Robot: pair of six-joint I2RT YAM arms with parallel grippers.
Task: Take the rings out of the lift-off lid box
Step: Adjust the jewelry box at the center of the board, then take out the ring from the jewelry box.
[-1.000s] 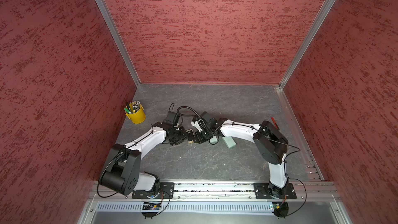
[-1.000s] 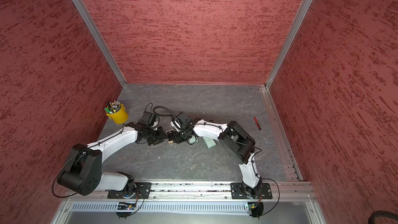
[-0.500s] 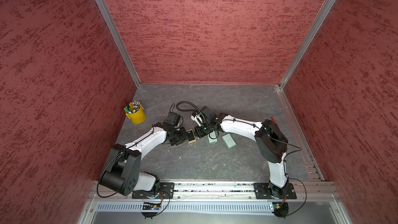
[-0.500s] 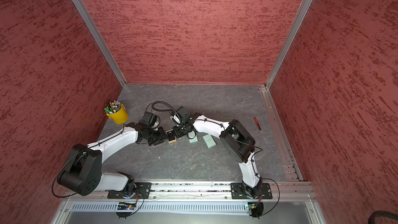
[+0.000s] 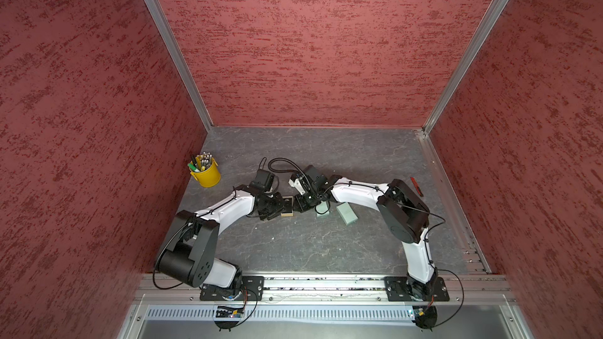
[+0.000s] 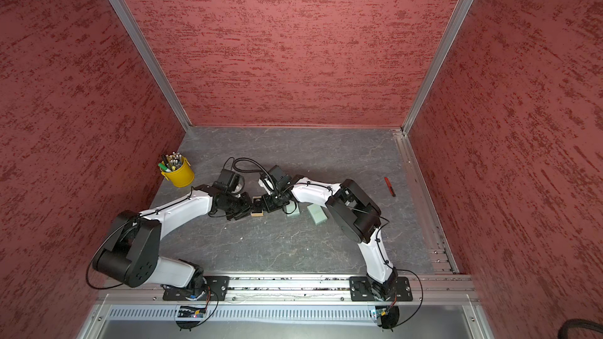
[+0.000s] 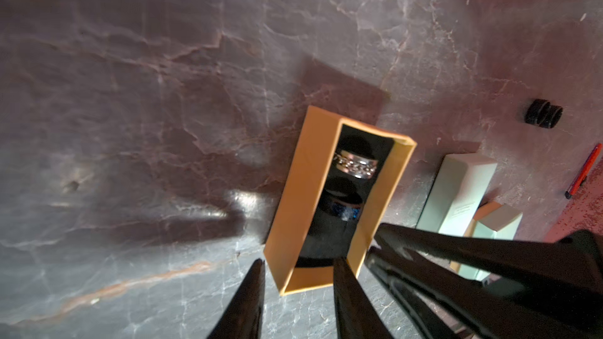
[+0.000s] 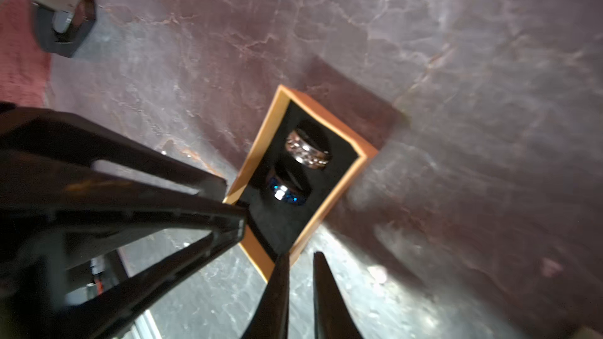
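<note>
The open tan box [image 7: 303,190] [image 8: 257,158] [image 5: 286,210] lies on the table. Two rings stand in its black foam: a silvery ring [image 7: 355,164] [image 8: 308,150] and a dark blue ring [image 7: 342,207] [image 8: 287,190]. Two black rings [image 7: 543,114] lie together on the table beyond the mint-green pieces. My left gripper [image 7: 300,262] [image 5: 281,208] is part open across the box's near end, one finger on each side. My right gripper [image 8: 301,255] [image 5: 298,205] hovers at the box's right side, its fingers all but together with nothing between them.
Two mint-green box pieces [image 5: 347,213] [image 5: 323,207] lie just right of the grippers, also seen in the left wrist view [image 7: 460,190]. A red pen [image 5: 416,186] lies far right. A yellow cup of pens [image 5: 206,174] stands at the back left. Red walls enclose three sides.
My right gripper has moved only a little, still beside the tan box. The left arm has shifted a little and the box has turned slightly.
</note>
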